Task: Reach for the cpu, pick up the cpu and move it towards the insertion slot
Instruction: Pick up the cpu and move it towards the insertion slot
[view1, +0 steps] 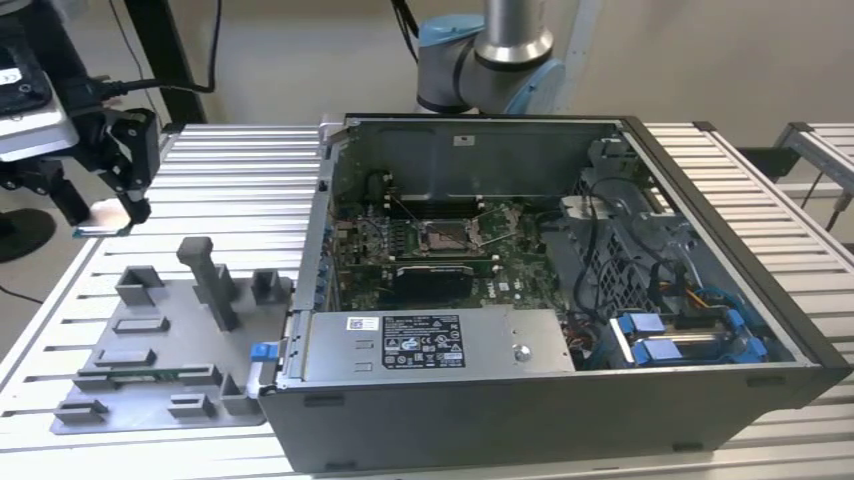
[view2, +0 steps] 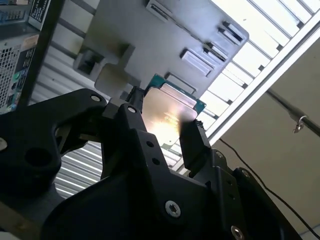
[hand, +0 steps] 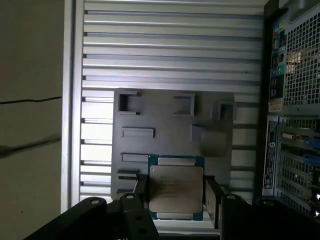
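First wrist view: gripper (hand: 176, 192) jaws clamped on the cpu (hand: 176, 185), above the grey fixture plate (hand: 165, 115).
Insertion slot (view1: 445, 236): inside the computer case (view1: 534, 410), well apart from the cpu.

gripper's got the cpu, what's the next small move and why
Probably carry it toward the exterior view's right, keeping it above the case wall. The gripper is shut on the cpu near the grey fixture plate, outside the computer case. The insertion slot sits on the board inside that case, so the wall lies between them.
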